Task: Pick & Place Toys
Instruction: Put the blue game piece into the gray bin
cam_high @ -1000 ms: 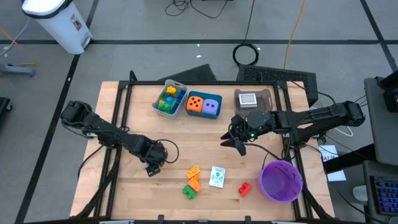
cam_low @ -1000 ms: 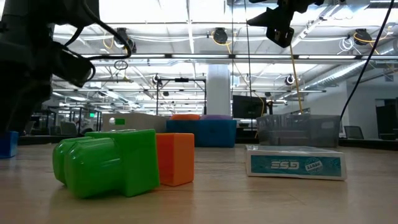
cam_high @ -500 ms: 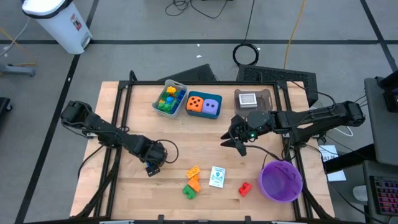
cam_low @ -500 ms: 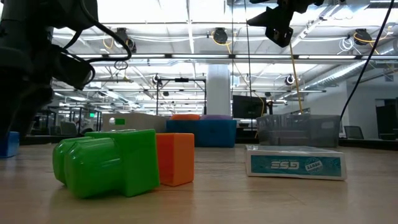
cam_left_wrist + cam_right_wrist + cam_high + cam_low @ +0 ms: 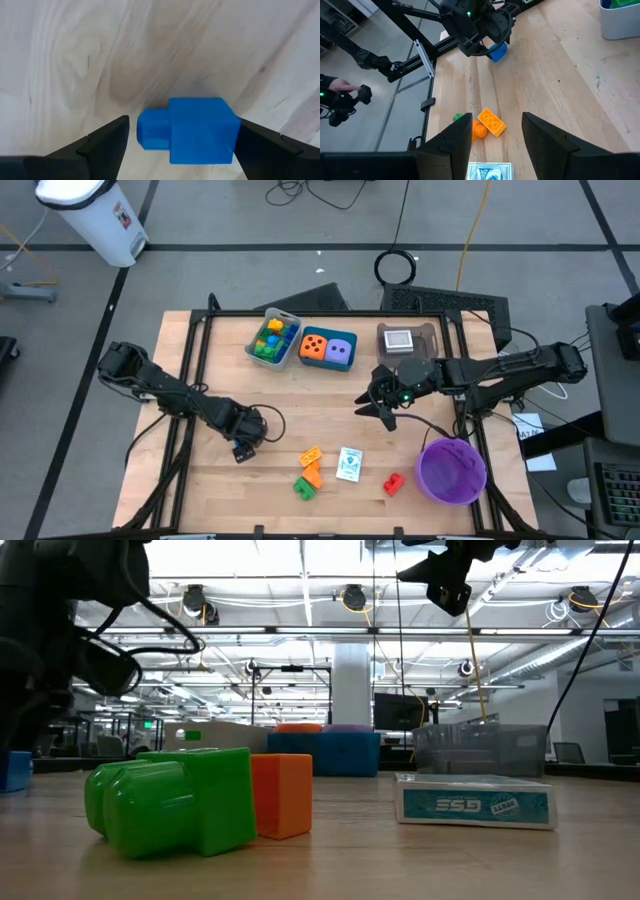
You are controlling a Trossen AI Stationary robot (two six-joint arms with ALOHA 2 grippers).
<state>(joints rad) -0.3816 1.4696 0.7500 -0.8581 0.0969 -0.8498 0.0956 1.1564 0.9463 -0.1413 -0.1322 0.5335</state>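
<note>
A blue brick (image 5: 192,131) lies flat on the wooden table at the left. My left gripper (image 5: 240,452) points straight down over it, open, one finger (image 5: 102,145) on either side of the brick; I cannot tell whether either touches it. My right gripper (image 5: 380,412) hangs open, with nothing between its fingers, high above the table's middle right. Near the front edge lie two orange bricks (image 5: 312,463), a green brick (image 5: 303,488), a white picture card (image 5: 349,464) and a red brick (image 5: 394,482).
A purple bowl (image 5: 452,470) stands at the front right. Along the far edge stand a grey tray (image 5: 273,338) with bricks, a teal tray (image 5: 328,350) with two dice and a brown tray (image 5: 406,340) with a card. Bare wood lies between the arms.
My left gripper has sunk a little toward the blue brick, staying open. The brick has kept its place.
</note>
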